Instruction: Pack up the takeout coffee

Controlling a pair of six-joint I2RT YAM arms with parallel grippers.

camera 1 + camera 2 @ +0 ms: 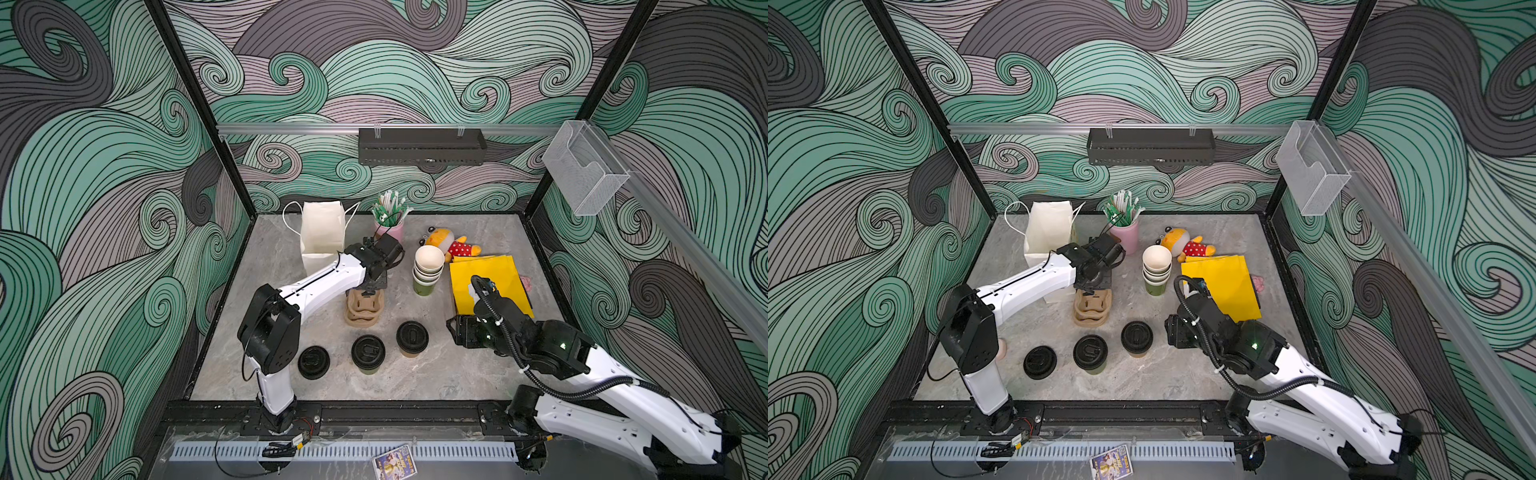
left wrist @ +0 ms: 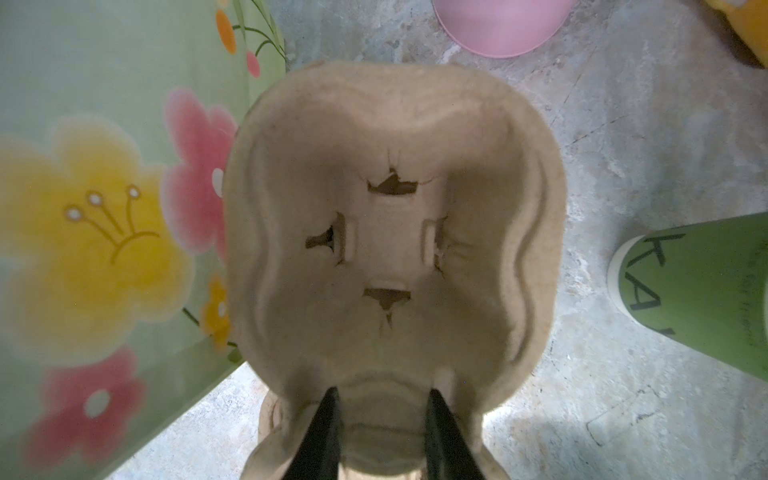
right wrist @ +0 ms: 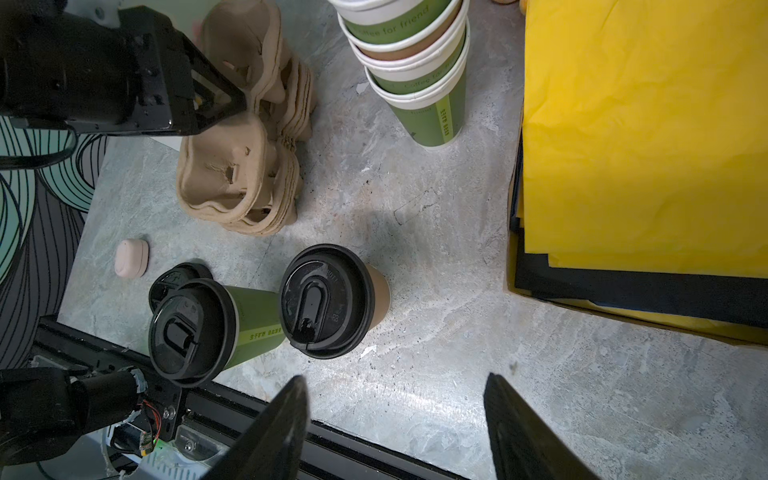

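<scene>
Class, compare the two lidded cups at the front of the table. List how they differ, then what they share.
Colour: the green cup has a green wall, the brown cup a brown one.
Print: the green cup shows lettering down its side; the brown cup's visible side is plain.
Place: the green cup stands next to the loose lid; the brown cup stands farther from it.
Both stand upright on the table, capped in black.

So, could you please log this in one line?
left end effector: gripping top carrier; right end effector: open; green cup, brown cup: unpacked
</scene>
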